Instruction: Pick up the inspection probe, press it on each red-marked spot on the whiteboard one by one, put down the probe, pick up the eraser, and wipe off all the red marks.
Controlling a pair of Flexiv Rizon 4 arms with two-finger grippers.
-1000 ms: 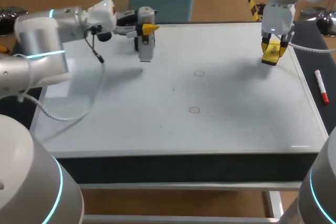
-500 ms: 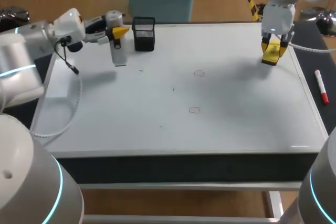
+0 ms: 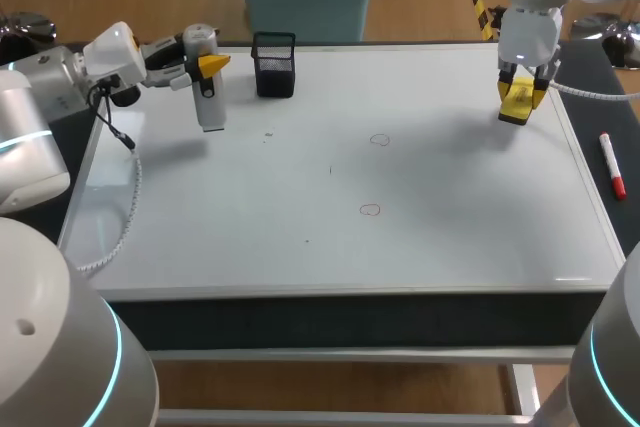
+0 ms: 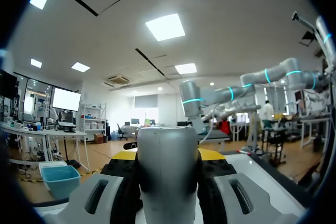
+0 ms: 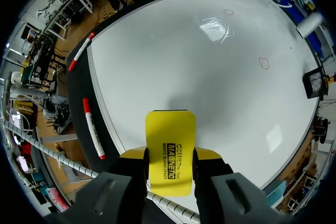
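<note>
**Both of your hands are loaded; the two red rings are not yet wiped.**
Nearest you, right of the black wire-mesh cup (image 3: 273, 64) and well in front of it, two faint red marker rings (image 3: 370, 210) lie on the white glossy whiteboard (image 3: 450, 237). Your left hand (image 3: 207, 64) pinches the grey-white cylindrical probe (image 3: 208, 107) near its top, just left of the cup and well apart from both rings. A tilted approach could skid off a ring, and a careless swing could knock the cup. Far to the cup's right, your right hand (image 3: 522, 90) clamps the flat yellow plastic eraser (image 3: 517, 107). Sweep it too early and you erase marks before they are probed.
</note>
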